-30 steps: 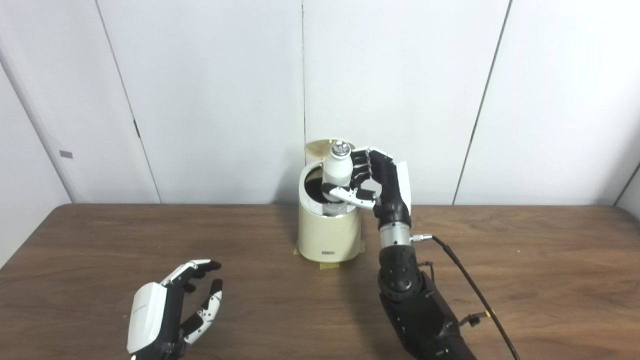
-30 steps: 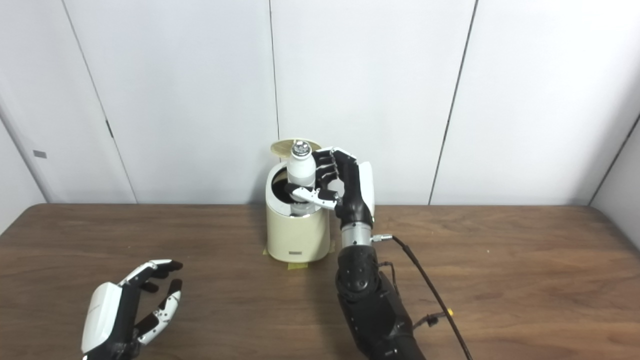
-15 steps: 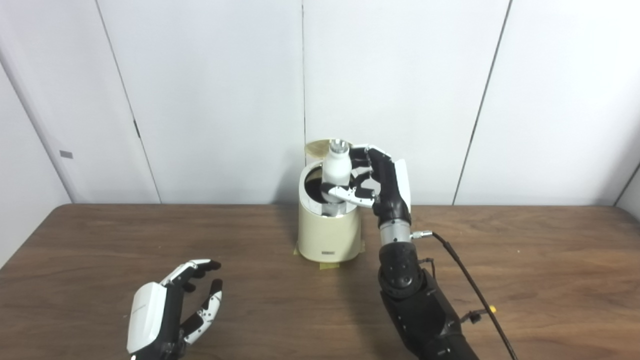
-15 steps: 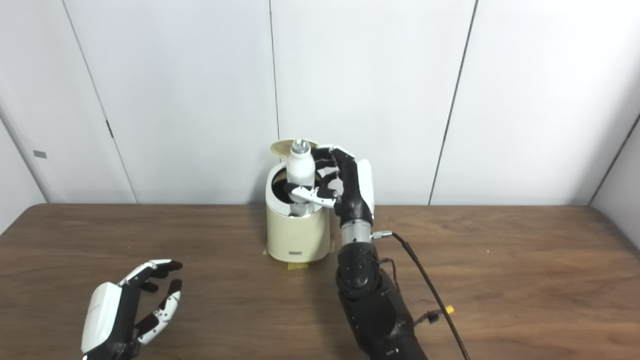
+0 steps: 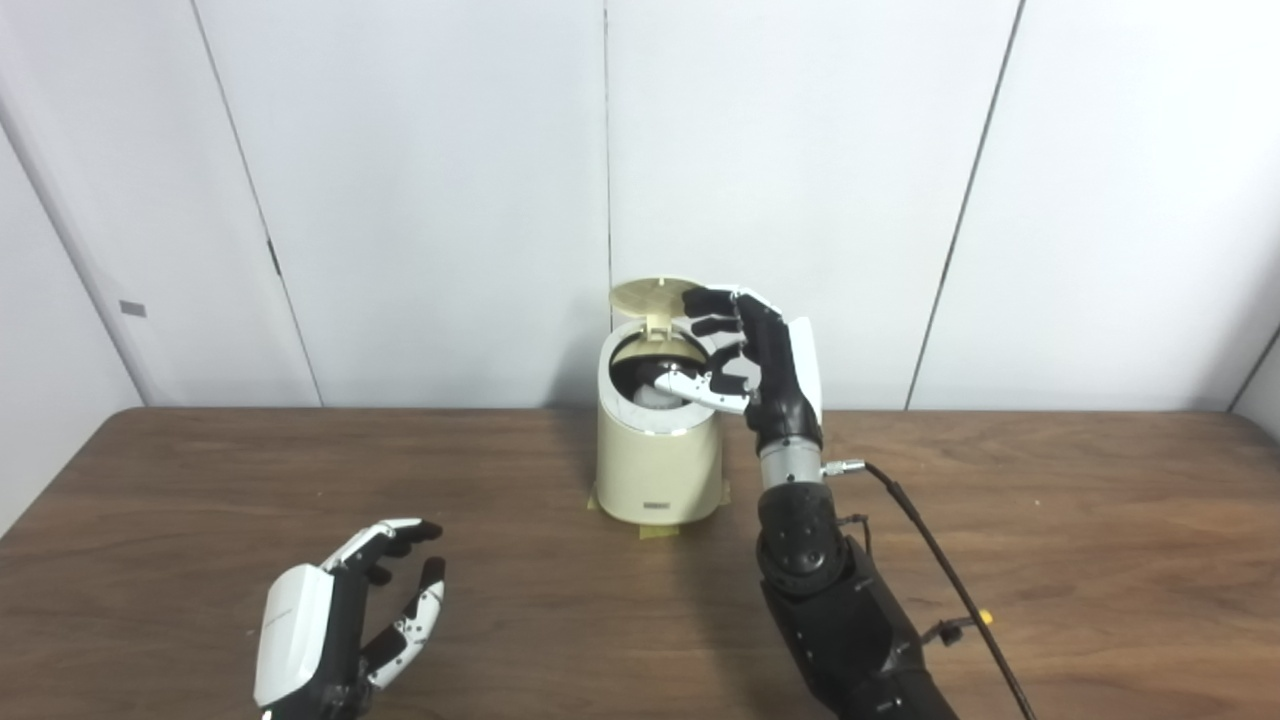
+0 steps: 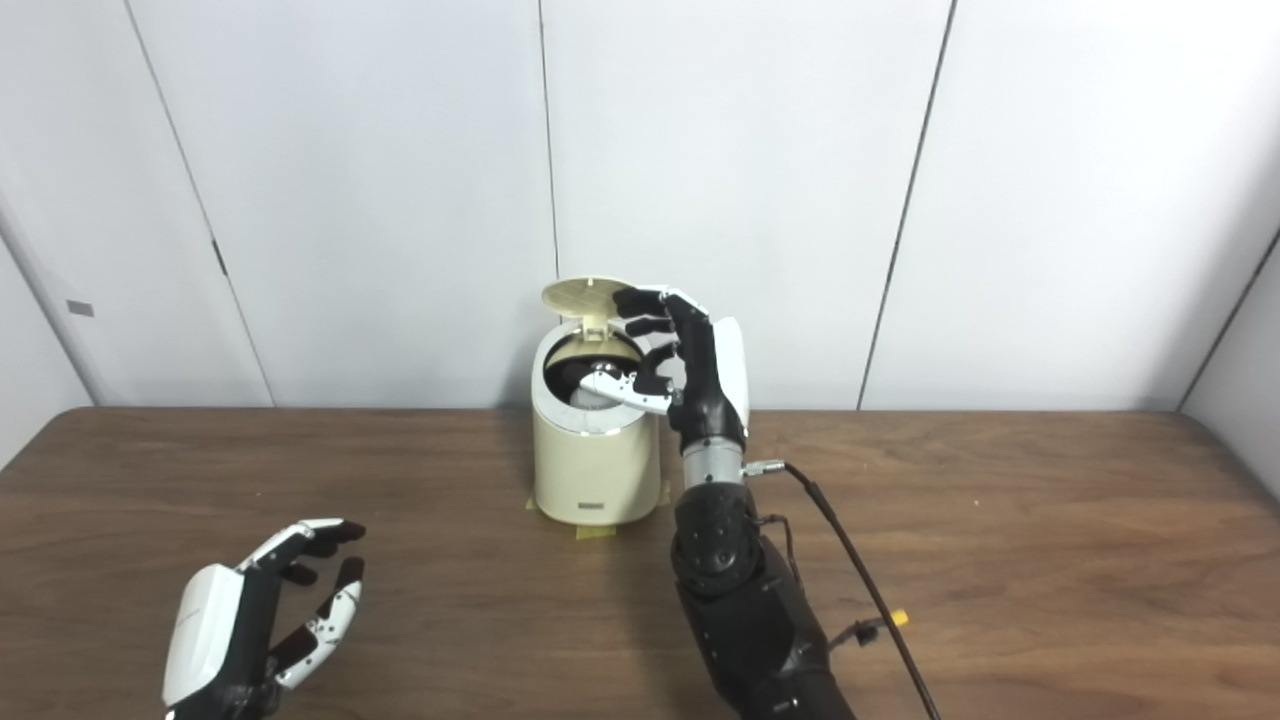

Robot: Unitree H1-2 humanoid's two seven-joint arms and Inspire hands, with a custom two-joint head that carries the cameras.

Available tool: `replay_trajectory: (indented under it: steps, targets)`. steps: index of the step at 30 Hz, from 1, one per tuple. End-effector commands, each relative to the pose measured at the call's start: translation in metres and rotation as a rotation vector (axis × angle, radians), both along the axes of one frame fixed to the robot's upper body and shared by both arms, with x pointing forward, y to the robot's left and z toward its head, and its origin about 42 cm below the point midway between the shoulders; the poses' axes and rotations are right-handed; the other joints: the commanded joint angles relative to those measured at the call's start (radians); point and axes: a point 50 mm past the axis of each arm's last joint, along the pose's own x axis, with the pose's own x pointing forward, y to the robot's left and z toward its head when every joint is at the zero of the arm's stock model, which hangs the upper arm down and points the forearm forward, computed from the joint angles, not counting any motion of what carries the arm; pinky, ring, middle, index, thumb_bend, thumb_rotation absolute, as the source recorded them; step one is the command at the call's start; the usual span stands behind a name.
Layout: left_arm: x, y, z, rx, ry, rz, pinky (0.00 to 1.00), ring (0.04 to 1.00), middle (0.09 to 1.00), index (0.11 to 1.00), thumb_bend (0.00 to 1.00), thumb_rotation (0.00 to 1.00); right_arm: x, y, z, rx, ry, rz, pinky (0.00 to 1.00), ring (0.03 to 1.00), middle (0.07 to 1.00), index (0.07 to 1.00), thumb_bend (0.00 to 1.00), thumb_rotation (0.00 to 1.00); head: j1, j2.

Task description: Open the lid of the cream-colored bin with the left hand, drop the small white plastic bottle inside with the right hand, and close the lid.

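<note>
The cream-colored bin stands at the back middle of the table, its round lid flipped up behind the opening. Inside the dark opening, only the pale top of the small white bottle shows. My right hand hovers over the bin's right rim, fingers spread apart and holding nothing. My left hand rests low at the front left of the table, fingers loosely curled apart and empty.
Yellow tape marks the bin's foot on the wooden table. A black cable runs from my right wrist toward the front right. White wall panels stand close behind the bin.
My right hand spread its fingers and let go of the bottle, which dropped from above the rim down into the bin. The left hand has not moved.
</note>
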Motion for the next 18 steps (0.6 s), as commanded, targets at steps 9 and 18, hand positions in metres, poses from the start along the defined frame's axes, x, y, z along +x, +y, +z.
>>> replay_trajectory:
  steps: [9,18]
  targets:
    - [-0.011,-0.017,-0.016,-0.054,0.03,-0.012,0.58,0.682,0.701,0.68,0.25,0.4,-0.01,-0.013,-0.001,0.163,-0.181,-0.034,0.29,0.335,0.389,0.382,0.75,0.44,-0.003,0.004]
    - [-0.011,-0.014,-0.016,-0.052,0.022,-0.015,0.58,0.684,0.7,0.677,0.25,0.34,-0.046,-0.062,-0.018,0.139,-0.227,-0.021,0.44,0.51,0.538,0.479,0.51,0.18,-0.009,0.004]
